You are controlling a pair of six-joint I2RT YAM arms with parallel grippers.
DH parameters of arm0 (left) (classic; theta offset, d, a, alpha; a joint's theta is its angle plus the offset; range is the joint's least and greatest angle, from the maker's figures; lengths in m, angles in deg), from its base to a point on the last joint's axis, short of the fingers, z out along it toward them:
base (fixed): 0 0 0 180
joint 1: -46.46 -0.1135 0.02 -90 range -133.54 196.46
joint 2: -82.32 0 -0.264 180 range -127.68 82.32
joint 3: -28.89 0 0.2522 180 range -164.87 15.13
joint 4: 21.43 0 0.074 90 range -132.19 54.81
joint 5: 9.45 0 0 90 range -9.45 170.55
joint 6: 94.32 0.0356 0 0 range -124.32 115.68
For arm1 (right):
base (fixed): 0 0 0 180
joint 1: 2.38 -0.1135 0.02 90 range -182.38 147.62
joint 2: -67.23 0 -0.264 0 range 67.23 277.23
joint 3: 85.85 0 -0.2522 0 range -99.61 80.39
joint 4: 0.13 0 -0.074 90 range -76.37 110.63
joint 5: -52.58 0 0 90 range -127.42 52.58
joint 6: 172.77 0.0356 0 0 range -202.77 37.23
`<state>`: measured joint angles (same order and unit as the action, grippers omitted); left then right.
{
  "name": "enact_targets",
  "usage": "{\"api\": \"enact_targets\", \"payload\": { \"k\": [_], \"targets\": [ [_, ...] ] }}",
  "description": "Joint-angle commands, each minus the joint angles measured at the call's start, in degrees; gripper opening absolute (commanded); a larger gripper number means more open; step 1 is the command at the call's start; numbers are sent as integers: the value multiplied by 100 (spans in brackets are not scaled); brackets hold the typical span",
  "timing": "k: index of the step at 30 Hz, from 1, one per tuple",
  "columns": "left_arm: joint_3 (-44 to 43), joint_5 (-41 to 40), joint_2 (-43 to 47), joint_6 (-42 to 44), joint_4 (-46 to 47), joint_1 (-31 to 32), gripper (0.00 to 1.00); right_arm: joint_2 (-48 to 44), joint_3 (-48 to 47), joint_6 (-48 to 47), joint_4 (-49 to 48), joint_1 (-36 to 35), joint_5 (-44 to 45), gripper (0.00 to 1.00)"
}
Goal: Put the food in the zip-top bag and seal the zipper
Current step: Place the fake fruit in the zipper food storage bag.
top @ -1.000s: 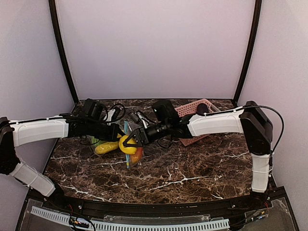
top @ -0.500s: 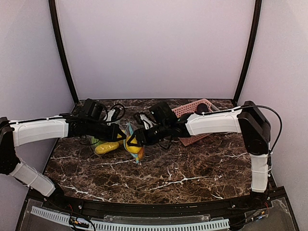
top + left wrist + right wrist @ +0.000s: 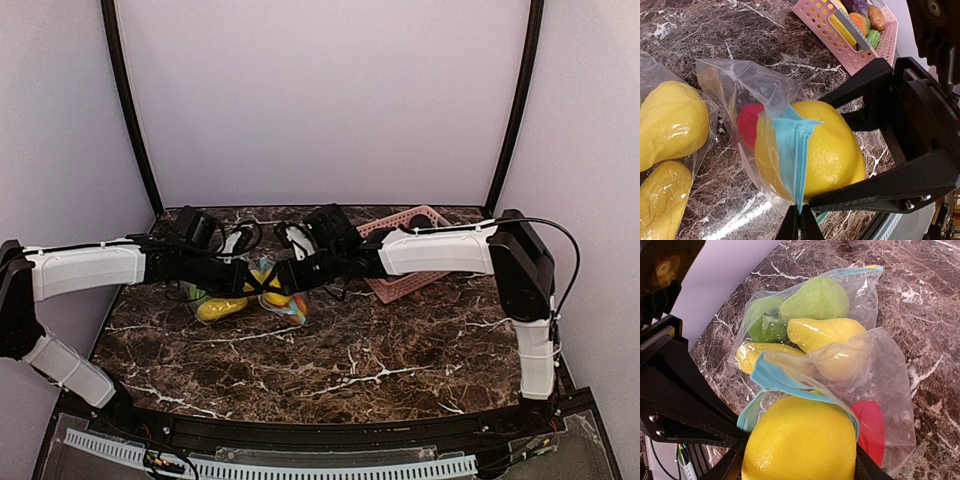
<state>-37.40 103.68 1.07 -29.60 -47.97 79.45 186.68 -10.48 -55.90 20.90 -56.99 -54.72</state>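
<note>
The clear zip-top bag (image 3: 292, 306) with a blue zipper strip (image 3: 792, 150) lies left of centre. It holds a red piece (image 3: 870, 427); yellow fruits and green ones are in a second bag beside it. My left gripper (image 3: 799, 226) is shut on the edge of the blue strip and holds the mouth up. My right gripper (image 3: 800, 460) is shut on a yellow lemon (image 3: 800, 445) and holds it at the bag's mouth, with the strip draped over the lemon's front. In the top view the two grippers meet over the bag, left (image 3: 248, 284) and right (image 3: 280, 283).
A pink lattice basket (image 3: 400, 290) stands at the back right behind my right arm and holds more toy food (image 3: 865, 22). Black cables (image 3: 235, 235) lie at the front edge. Grey walls close in the dark marble table (image 3: 380, 360).
My right gripper has carried the lemon left and a little back into the bag's mouth. The bag's open end has shifted and now lies lower over the lemon. My left gripper has kept its hold.
</note>
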Motion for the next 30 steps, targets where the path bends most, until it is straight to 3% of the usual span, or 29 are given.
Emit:
{"api": "enact_targets", "payload": {
  "k": [1,9,15,21,30],
  "targets": [
    [-134,596,64,-158,190,58,1,322,-176,-691,-548,-100,336,45],
    [-2,610,268,-431,471,-197,1,485,-157,-1666,-575,-197,405,50],
    [149,550,331,-499,499,-300,1,185,114,-1663,-542,-192,492,70],
    [357,322,440,-546,531,-410,1,-554,522,-1413,-596,-192,214,83],
    [436,281,467,-616,657,-421,1,-1507,1517,-657,-696,-199,346,84]
  ]
}}
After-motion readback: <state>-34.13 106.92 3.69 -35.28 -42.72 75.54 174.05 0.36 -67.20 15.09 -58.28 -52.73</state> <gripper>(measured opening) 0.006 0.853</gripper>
